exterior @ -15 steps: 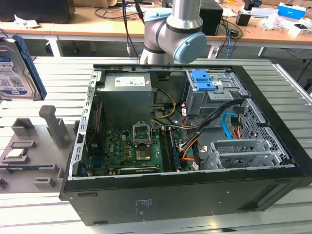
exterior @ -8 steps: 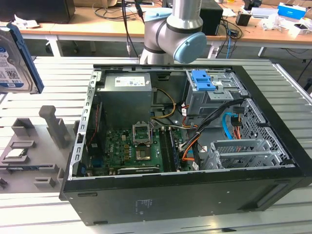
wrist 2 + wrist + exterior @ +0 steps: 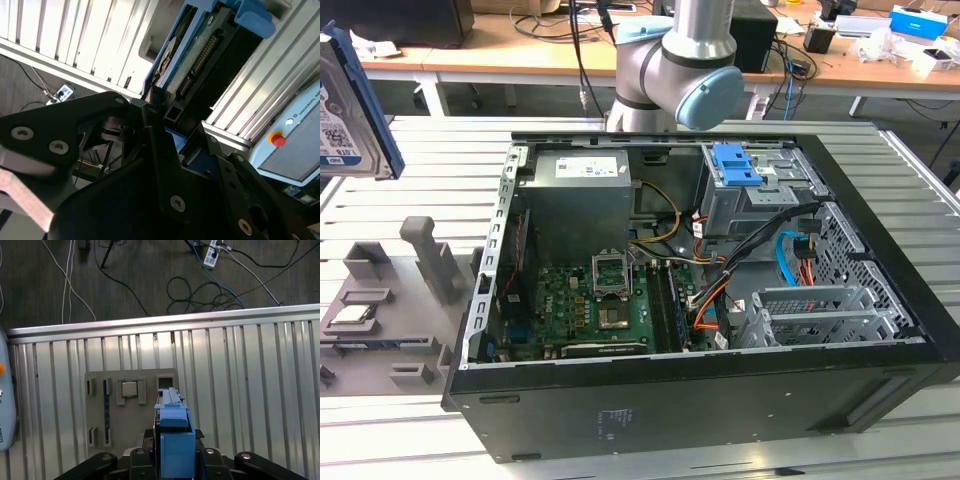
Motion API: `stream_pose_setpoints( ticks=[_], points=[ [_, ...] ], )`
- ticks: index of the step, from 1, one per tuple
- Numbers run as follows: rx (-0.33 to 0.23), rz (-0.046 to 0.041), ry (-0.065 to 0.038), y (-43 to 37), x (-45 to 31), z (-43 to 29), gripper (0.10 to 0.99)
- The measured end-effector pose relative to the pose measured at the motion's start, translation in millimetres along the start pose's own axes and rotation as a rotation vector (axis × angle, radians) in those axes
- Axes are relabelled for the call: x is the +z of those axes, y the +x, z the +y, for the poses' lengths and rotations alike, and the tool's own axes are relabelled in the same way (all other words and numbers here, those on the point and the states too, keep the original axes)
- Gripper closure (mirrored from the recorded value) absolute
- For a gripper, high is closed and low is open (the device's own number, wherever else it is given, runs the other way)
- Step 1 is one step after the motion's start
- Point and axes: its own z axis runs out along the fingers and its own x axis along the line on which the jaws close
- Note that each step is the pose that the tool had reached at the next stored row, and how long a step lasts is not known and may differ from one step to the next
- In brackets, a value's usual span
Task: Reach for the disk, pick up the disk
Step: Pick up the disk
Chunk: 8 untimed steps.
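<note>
The disk (image 3: 350, 105) hangs in the air at the exterior view's far left, well above the slatted table, with its barcode label facing the camera and a blue bracket along its edge. In the second wrist view the disk (image 3: 200, 50) reaches away from my gripper (image 3: 162, 107), whose black fingers close on its near end. The first wrist view looks along the disk's blue bracket edge (image 3: 172, 435), which is clamped in my gripper (image 3: 172, 460). Below it lies the grey fixture plate.
An open computer case (image 3: 880, 390) takes up the middle of the slatted table (image 3: 430, 150). The grey fixture plate (image 3: 380, 310) (image 3: 100, 390) holds a small silver chip (image 3: 353, 315) (image 3: 129, 388). The arm's base (image 3: 670, 60) stands behind the case. Cables lie on the floor (image 3: 200, 290).
</note>
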Motion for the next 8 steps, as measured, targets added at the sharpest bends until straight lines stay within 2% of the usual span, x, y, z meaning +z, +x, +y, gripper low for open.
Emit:
stream_pose_setpoints(
  ticks=[3,8],
  points=[
    [0.000,0.0000,0.000,0.1,-10.4,0.0,0.722],
    [0.000,0.0000,0.000,0.3,-20.4,0.2,0.722]
  ],
)
